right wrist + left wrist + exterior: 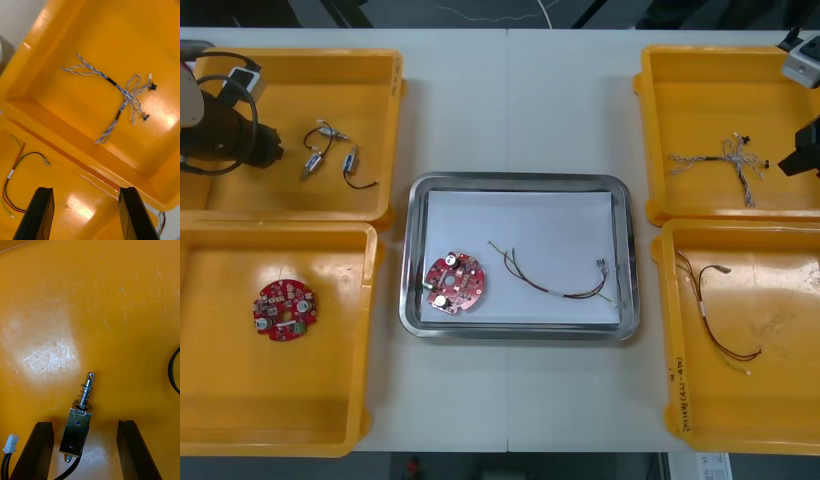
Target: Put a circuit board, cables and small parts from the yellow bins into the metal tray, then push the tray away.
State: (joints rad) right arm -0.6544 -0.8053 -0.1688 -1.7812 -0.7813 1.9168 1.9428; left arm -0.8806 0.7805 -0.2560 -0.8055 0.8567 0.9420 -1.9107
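- While the left gripper (85, 423) hangs low over the floor of the far left bin (300, 90), its jaws stand spread. A part (79, 427) lies between them with a gap on either side.
- That part, a metal block with a spring-wound pin, points away from the fingers. A black lead runs from its end nearest the wrist, and a white plug (10, 444) lies just beside one finger.
- Seen from the front, the left arm (220, 135) reaches in over the bin's outer side. Small parts (330, 150) with black leads lie scattered near the bin's middle.
- The right gripper (86, 189) hovers above the wall shared by the two right bins, jaws spread and holding nothing.
- Beyond its fingers, a twisted cable (120, 93), blue and white, sprawls on the floor of the far right bin (710, 100). Some of its ends are tipped with small black plugs.
- A red and black cable (15, 176) lies curled in the near right bin (760, 400), toward the wall on the tray side.
- The tray (412, 260), white inside, sits at the middle of the table (510, 100) between the bins.
- A board (454, 283) lies in the tray's near left corner. A red and yellow cable (552, 283) lies beside it, not touching, and stretches toward the right rim.
- A second board (283, 309) rests in the near left bin (280, 390), apart from its walls.
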